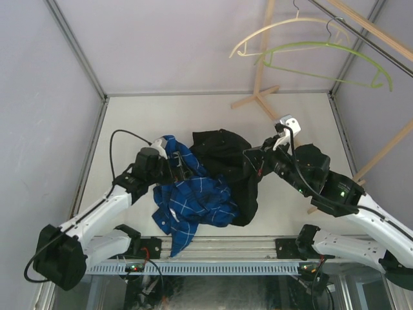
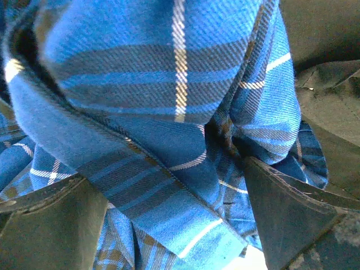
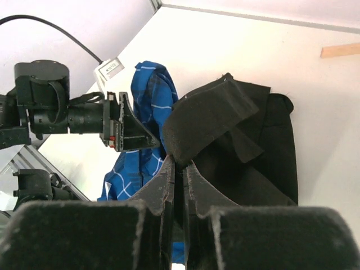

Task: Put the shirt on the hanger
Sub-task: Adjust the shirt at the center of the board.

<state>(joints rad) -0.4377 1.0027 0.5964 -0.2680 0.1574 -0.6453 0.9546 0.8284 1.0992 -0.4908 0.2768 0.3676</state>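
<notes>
White tabletop (image 1: 193, 110) under grey walls: at mid-frame lies the crumpled black button-up shirt (image 1: 222, 161), with the right gripper (image 3: 180, 171) pinched tight on a fold of it. The left gripper (image 2: 180, 219) has its jaws wide apart around a blue plaid shirt (image 2: 169, 84). At upper right hangs the thin lime-green hanger (image 1: 303, 44), beside a cream hanger (image 1: 277, 24).

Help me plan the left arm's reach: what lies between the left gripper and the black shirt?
The blue plaid shirt, bunched against the open left gripper, with the black shirt just past it. The top view shows this.
</notes>
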